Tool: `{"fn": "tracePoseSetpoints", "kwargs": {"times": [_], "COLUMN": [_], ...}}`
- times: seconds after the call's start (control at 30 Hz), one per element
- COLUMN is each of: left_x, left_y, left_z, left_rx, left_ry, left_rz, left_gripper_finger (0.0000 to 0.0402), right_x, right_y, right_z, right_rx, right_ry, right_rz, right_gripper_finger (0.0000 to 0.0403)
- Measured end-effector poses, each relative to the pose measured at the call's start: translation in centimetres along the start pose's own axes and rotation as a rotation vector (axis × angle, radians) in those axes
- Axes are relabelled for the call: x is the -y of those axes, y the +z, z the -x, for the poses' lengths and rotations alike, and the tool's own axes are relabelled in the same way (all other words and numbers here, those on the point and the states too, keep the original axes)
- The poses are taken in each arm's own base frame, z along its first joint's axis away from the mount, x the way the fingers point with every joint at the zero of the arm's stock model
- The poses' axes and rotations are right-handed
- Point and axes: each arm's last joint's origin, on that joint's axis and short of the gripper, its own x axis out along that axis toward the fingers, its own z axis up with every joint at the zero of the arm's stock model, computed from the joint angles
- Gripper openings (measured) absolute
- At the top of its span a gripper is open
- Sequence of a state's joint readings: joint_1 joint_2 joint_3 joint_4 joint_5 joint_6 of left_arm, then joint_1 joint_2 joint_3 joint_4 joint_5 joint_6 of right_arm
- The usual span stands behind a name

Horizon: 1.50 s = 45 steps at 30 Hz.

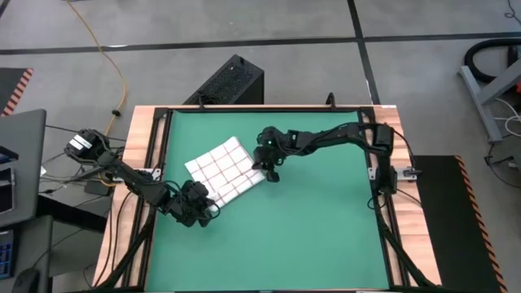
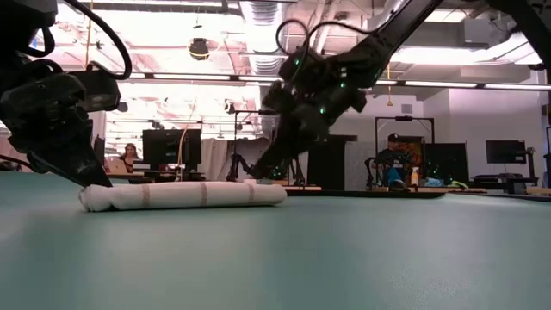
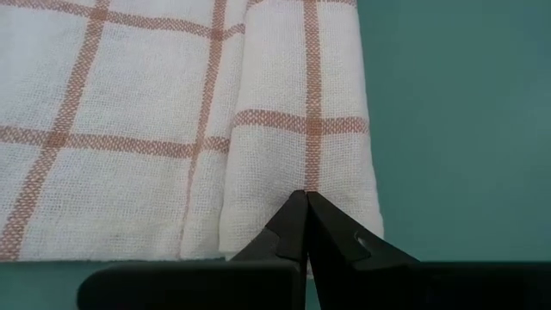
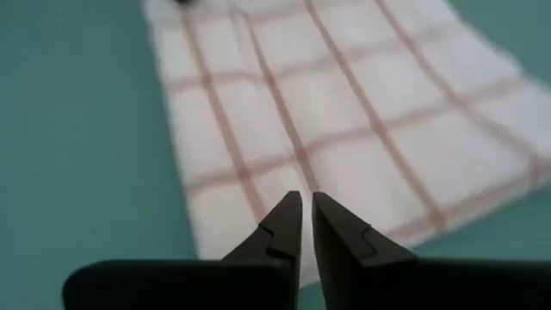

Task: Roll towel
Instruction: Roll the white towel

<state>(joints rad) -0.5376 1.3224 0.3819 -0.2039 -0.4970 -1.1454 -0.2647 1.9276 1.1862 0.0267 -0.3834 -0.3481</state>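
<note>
Towel (image 1: 225,169) lies in the back-left part of the green mat (image 1: 326,228), skewed to the mat's edges, with a narrow fold or first turn of roll along one side. The left gripper (image 1: 198,205) sits at the towel's near-left corner, jaws together with their tips pressed on that folded edge; whether they pinch cloth I cannot tell. The right gripper (image 1: 271,172) hovers just off the towel's right corner, jaws a sliver apart and holding nothing. The risk, as I judge it, is uneven work: if only the left end is turned, the roll would skew into a cone or spring open, and soft cloth could slide from closed tips.
</note>
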Motion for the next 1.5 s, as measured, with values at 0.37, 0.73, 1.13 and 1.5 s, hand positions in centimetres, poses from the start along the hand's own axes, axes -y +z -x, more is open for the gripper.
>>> {"fn": "tracePoseSetpoints", "kwargs": {"times": [0.37,0.73,1.13,1.5], "left_x": [0.0,0.0,0.1,0.1], "left_y": [0.0,0.0,0.0,0.0], "left_z": [0.0,0.0,0.0,0.0], "left_rx": [-0.006,-0.013,-0.018,-0.017], "left_ry": [-0.002,-0.006,-0.013,-0.015], "left_rz": [-0.005,-0.015,-0.035,-0.034], "left_gripper_finger": [0.0,0.0,0.0,0.0], "right_x": [-2.9,-3.8,-1.1,-1.6], "right_y": [1.4,-0.2,-2.4,-2.1], "right_z": [1.7,-1.3,-2.3,-2.3], "right_rx": [-0.025,-0.159,-0.23,-0.254], "right_ry": [0.136,0.038,-0.048,-0.092], "right_rz": [0.416,0.604,0.474,0.458], "right_gripper_finger": [0.0211,0.0302,0.0277,0.0237]}}
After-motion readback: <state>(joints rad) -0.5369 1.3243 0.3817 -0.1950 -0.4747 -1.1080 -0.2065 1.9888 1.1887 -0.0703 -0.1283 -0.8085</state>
